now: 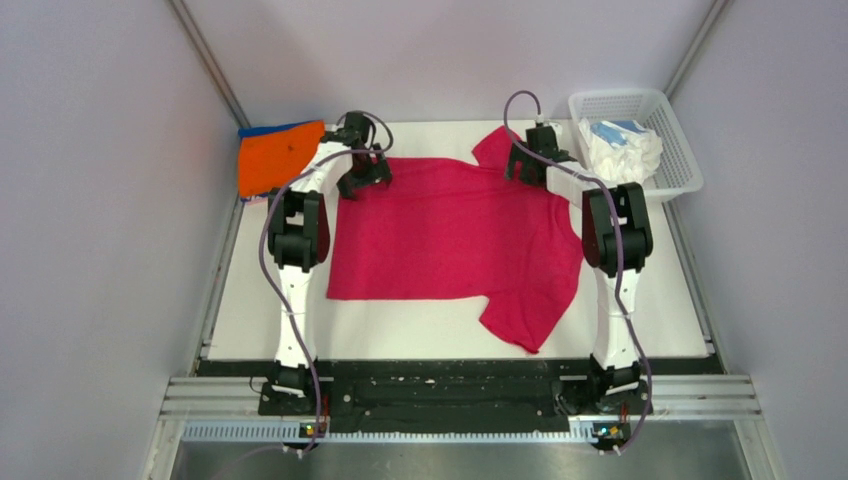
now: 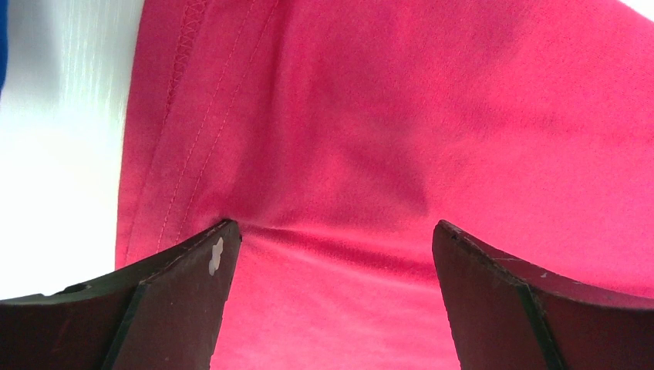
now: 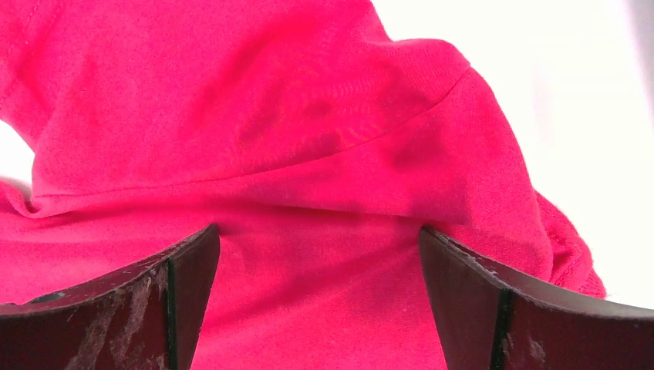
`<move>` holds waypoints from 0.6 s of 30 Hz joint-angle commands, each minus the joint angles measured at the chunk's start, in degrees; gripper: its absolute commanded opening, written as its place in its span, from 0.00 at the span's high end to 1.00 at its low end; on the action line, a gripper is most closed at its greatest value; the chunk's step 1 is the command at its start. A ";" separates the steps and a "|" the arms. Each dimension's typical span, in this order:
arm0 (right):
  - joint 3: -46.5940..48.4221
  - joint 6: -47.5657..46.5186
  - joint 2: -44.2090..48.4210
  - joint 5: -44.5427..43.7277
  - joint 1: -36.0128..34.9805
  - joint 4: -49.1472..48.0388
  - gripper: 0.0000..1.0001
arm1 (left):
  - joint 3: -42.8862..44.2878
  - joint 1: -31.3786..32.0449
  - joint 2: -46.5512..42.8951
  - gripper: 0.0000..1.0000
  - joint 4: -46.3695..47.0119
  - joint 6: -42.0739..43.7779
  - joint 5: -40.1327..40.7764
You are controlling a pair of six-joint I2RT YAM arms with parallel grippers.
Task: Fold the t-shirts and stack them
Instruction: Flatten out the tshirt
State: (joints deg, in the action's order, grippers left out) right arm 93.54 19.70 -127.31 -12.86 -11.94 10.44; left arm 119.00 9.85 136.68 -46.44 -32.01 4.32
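— Where's the pink shirt (image 1: 450, 230)?
— Spread flat in the middle. The left gripper (image 1: 365, 183) and right gripper (image 1: 525, 170) sit at its far edge, jaws wide apart, gripping nothing.
— And the basket (image 1: 688, 160)?
— Far right corner, holding crumpled white and pale blue shirts (image 1: 625, 148). An orange shirt (image 1: 275, 155) lies far left.

**Overhead view.** The left arm (image 1: 292, 300) and the right arm (image 1: 612, 305) rise from their bases at the near edge and extend toward the far side, roughly parallel. Each bends at a black elbow joint about midway along. Beyond the elbows the white forearms angle slightly inward. The left gripper (image 1: 362, 180) and the right gripper (image 1: 525, 165) point downward at the far end, well apart from each other.

**Wrist views.** The left gripper's dark fingers (image 2: 177, 308) stand wide apart. The right gripper's fingers (image 3: 493, 308) are spread equally wide, and their faces are scuffed and pale-streaked.
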 commanded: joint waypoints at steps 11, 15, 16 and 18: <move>-1.43 1.03 12.24 1.90 0.02 1.27 0.01 | -0.24 -0.94 -9.27 0.01 4.69 2.19 -3.61; -11.16 0.64 25.81 1.84 -0.11 -4.63 0.01 | -11.46 -0.62 -22.65 0.01 5.48 1.77 -2.09; -14.99 1.64 28.59 2.49 -0.09 -7.83 0.01 | -15.59 -0.62 -26.32 0.01 5.89 0.97 -1.17; -23.09 6.21 33.04 3.75 0.10 -14.87 0.01 | -24.78 -0.62 -33.63 0.01 7.06 -0.94 1.13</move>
State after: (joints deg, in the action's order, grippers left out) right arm 80.42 21.30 -106.69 -10.15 -11.62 9.26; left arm 104.71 9.02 120.14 -42.37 -30.83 1.85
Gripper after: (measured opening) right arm 0.986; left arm 0.991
